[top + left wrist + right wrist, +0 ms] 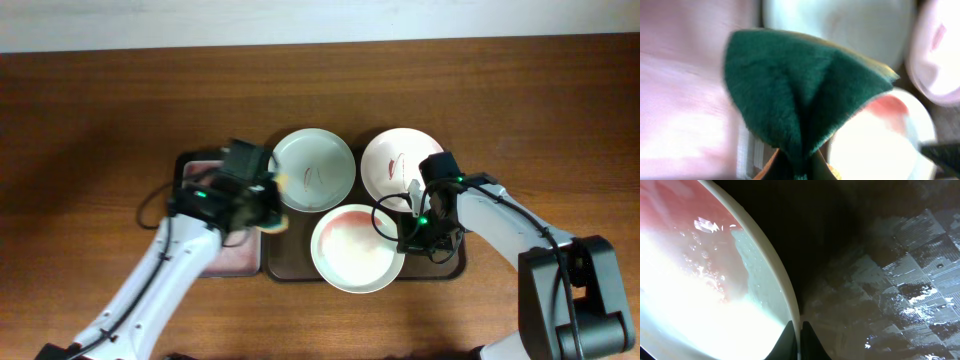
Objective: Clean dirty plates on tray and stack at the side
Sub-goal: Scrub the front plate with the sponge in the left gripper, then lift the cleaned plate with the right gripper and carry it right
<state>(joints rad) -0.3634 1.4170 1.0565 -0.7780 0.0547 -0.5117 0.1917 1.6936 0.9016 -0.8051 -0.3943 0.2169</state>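
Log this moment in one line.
left gripper: shut on sponge | right gripper: shut on front plate rim | tray: green plate, white plate also dirty | stacked: none

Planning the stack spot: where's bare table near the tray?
Bare table lies left of the pink mat and behind the tray. Right of the tray, the right arm crosses the wood. The tray is crowded: three plates fill it.

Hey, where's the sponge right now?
In the overhead view, the sponge is pinched in the left claw at the tray's left edge, beside the pale green plate and the pink-smeared plate.
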